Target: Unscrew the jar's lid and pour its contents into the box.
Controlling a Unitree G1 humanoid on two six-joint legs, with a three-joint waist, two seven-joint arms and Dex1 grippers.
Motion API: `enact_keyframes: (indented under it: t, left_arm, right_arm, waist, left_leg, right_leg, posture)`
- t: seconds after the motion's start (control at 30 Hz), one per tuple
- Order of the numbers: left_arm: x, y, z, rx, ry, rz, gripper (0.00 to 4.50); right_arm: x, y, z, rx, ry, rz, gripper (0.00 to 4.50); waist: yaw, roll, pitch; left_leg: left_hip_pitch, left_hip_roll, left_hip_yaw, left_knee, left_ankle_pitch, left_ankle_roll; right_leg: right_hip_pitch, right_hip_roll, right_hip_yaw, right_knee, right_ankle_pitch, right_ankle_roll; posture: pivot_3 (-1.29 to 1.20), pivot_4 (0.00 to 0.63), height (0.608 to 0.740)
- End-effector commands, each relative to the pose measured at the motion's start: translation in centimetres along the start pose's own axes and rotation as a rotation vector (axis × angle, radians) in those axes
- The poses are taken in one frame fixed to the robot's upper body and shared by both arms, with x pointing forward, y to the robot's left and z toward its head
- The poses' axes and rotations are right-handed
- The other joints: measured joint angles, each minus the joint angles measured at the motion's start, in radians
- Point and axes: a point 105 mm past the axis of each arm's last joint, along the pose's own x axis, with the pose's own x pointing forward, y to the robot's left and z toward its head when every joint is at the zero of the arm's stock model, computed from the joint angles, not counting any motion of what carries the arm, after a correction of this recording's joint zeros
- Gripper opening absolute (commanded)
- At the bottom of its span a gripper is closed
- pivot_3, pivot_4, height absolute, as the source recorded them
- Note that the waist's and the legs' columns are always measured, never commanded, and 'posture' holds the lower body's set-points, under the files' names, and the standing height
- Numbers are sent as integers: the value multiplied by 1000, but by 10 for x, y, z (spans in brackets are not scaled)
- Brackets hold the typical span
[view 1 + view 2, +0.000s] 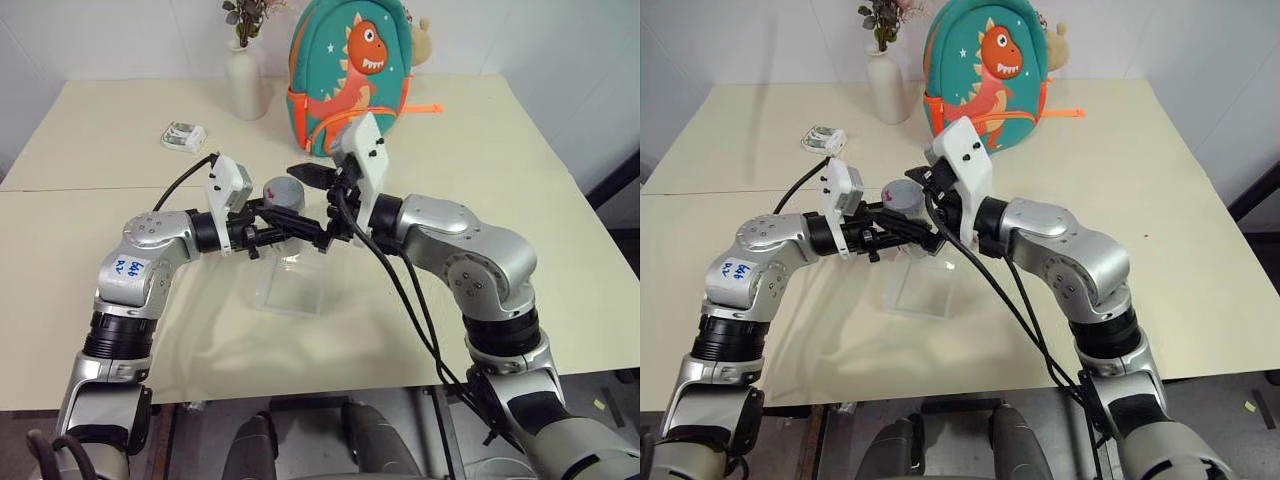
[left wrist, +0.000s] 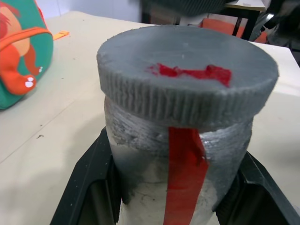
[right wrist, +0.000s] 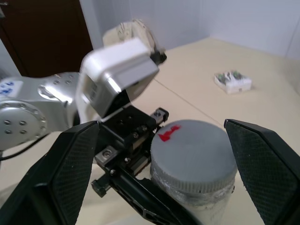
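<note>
Over the near half of the table (image 1: 560,300), the two arms meet above the box (image 1: 297,283), a clear tray lying flat on the tabletop. The left gripper (image 1: 283,226) reaches in level and is clamped on the jar (image 2: 173,187); its black fingers (image 2: 89,187) press the silvery wall from either side, with the red strip running down between them. The jar is held upright in the air, above the box's far edge, and the lid (image 2: 187,79) is screwed on, its ribbed rim sitting square on the neck.

The right gripper (image 3: 159,173) comes from the other side with its jaws spread wide, one finger (image 3: 267,168) on each side of the lid but clear of it, touching nothing.

The step in hand looks like the approach for unscrewing: jar secured, lid not yet gripped. The next move calls for bringing the spread fingers level with the ribbed rim, closing on it, then twisting while the left grip keeps the jar from turning.

Farther back stand a small white-green packet (image 1: 184,135), a white vase (image 1: 245,82) and a dinosaur backpack (image 1: 350,70).

The contents cannot be made out through the cloudy wall. From the head views the grippers hide most of the jar, and the box's far rim is hard to trace.
</note>
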Motion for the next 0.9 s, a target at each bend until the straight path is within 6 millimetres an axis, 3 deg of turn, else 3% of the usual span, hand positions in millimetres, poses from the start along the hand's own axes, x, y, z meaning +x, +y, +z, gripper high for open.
enact_keyframes:
  t: [0.03,0.57,0.9]
  left_arm:
    - [3,-5,20,67,-47,-21,1994]
    - [1,-8,22,78,-66,-19,1994]
    - [-3,-10,18,72,-49,-25,1994]
  right_arm:
    - [8,7,9,-37,-24,16,4500]
    - [9,-10,2,-8,-20,-26,4500]
    - [-3,-26,12,-59,-37,-52,4500]
  waist:
    - [-1,0,0]
    - [-1,0,0]
    - [-1,0,0]
  left_leg:
    - [0,0,0,0,0,0]
    - [0,0,0,1,1,0]
    - [0,0,0,1,1,0]
  right_leg:
    - [0,0,0,1,0,0]
    - [0,0,0,3,0,0]
    - [0,0,0,3,0,0]
  posture:
    - [0,150,740]
    - [0,150,740]
    - [0,150,740]
